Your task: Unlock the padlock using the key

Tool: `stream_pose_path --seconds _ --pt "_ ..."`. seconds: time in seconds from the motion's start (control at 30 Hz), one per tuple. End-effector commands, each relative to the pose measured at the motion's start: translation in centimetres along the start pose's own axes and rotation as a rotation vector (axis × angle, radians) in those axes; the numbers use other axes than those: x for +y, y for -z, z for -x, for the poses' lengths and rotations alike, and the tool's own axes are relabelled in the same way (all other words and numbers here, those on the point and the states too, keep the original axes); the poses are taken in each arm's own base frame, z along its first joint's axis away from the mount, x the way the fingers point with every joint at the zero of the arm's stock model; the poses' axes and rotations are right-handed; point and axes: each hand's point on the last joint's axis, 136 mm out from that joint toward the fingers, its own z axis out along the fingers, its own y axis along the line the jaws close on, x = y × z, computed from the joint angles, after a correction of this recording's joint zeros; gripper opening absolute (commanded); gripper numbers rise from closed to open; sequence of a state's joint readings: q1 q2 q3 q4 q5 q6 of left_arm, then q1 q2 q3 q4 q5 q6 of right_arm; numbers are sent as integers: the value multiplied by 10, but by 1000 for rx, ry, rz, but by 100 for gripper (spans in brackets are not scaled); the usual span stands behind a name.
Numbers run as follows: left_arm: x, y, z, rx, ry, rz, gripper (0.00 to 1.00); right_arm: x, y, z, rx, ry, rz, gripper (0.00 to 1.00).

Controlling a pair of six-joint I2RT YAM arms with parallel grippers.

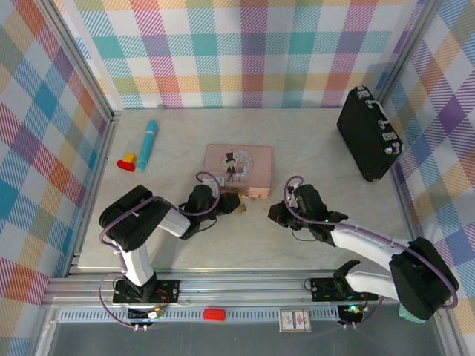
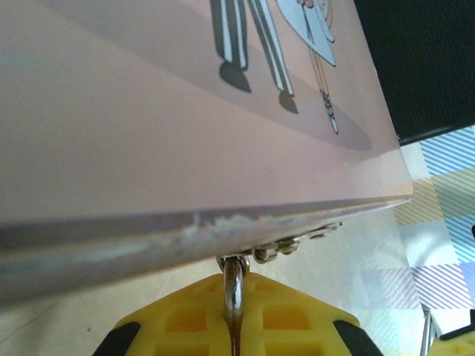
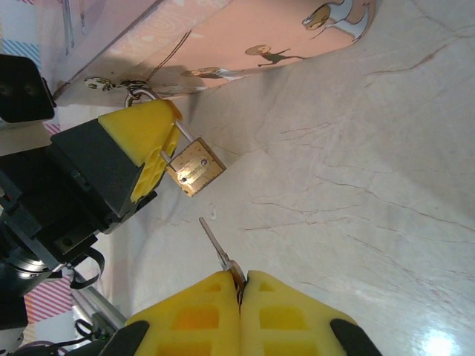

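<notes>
Biggest thing first: a pale marbled tabletop (image 1: 334,237), and roughly mid-table a flat pink tin (image 1: 237,169) with a cartoon couple printed on its lid. I'll place everything off that tin.

Both arms are crowded in at the tin's near edge. The left gripper (image 2: 237,330), yellow-fingered, sits right up against that edge. It's clamped tight on the silvery U-shaped shackle (image 2: 234,288) of the small brass-coloured padlock (image 3: 195,168), which hangs from the tin's clasp. So the padlock body sticks out from the near edge, tilted away from the tin.

The right gripper (image 3: 241,308) is just off the tin's near right corner, fingers pressed together on the head of the thin silvery-grey metal key (image 3: 215,243).

The bit that matters: the key's blade points toward the tin, tip close to the padlock's bottom face but not touching. Their long axes run nearly in line, with the key a touch off to one side. The right arm is the one to move, I reckon — a short push along the blade plus a small sideways nudge. I can't see the keyhole itself, so I can't tell if the blade's roll matches.
</notes>
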State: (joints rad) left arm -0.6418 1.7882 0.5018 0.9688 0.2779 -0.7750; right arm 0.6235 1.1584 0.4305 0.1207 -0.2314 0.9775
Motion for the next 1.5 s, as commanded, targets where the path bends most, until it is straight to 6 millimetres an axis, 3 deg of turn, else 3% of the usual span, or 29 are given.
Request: stream_pose_path --seconds 0.0,0.3,0.77,0.9,1.2,1.47 --pt "-2 -1 -13 93 166 51 0 17 -3 0 13 -48 73 0" --pt "-12 9 -7 151 311 189 0 4 -14 -7 47 -189 61 0" --pt "-34 0 4 124 468 83 0 1 -22 -26 134 -288 130 0" --pt "-39 -4 7 117 478 55 0 8 -24 -31 174 -292 176 0" --pt "-34 -6 5 107 485 58 0 19 -24 -14 171 -369 293 0" --pt "-33 -13 7 65 526 33 0 16 -30 -2 155 -485 352 0"
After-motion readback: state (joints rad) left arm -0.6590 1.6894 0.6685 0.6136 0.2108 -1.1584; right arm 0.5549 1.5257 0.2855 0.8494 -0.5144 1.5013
